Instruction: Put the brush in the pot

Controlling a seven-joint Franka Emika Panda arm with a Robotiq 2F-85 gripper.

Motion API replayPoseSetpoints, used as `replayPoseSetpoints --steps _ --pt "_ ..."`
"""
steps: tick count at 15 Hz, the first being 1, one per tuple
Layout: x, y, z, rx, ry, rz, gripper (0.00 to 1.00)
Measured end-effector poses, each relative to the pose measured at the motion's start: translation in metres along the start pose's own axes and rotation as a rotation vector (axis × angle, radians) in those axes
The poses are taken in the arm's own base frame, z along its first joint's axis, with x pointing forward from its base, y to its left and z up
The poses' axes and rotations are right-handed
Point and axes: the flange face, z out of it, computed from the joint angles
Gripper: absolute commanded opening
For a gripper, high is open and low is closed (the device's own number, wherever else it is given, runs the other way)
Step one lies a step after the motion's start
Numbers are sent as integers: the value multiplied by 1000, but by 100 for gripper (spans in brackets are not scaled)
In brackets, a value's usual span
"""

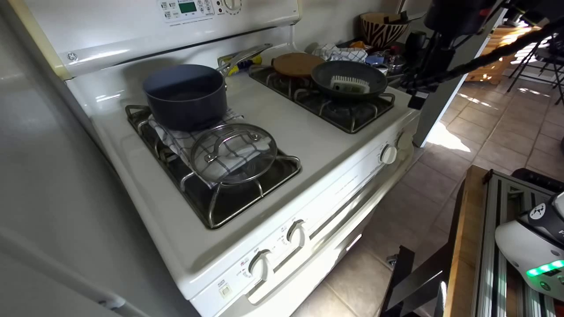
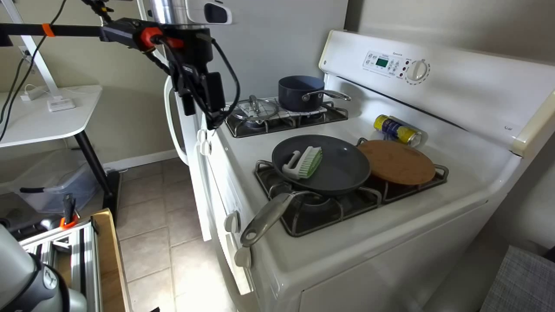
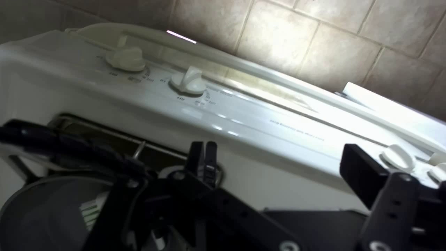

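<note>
The brush [image 1: 349, 85] is white with green and lies in the dark frying pan. It also shows in an exterior view [image 2: 304, 164], and part of it shows in the wrist view [image 3: 90, 212] behind my gripper's linkage. The navy pot [image 1: 187, 103] stands on a checkered cloth on the far-side burner and also shows in an exterior view [image 2: 299, 96]. It has no lid on. My gripper [image 3: 277, 157] is open and empty, above the stove's front edge. In an exterior view the gripper [image 2: 201, 113] hangs at the front, apart from both pan and pot.
A glass lid [image 1: 234, 153] lies on the cloth beside the pot. The frying pan [image 2: 342, 167] has a long handle [image 2: 269, 219] over the stove's front edge. A round wooden board [image 2: 396, 162] and a yellow can [image 2: 398, 130] are behind it. Knobs [image 1: 297, 233] line the front.
</note>
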Motion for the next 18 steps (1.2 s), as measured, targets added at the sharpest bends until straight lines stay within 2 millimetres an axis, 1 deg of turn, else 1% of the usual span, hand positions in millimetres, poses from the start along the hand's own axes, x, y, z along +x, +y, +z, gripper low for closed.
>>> replayPoseSetpoints --steps 4,7,8,9,10,11,13,18 --pt "22 55 3 -142 105 -67 100" --pt "38 111 9 -226 128 -146 100" --pt "43 130 14 -243 127 -146 100" --pt "49 144 19 -251 120 -142 100" --pt "54 153 24 -253 109 -140 100" --pt "58 155 27 -253 99 -140 100" --pt "63 155 29 -254 95 -146 100" --pt "64 155 27 -272 93 -155 100"
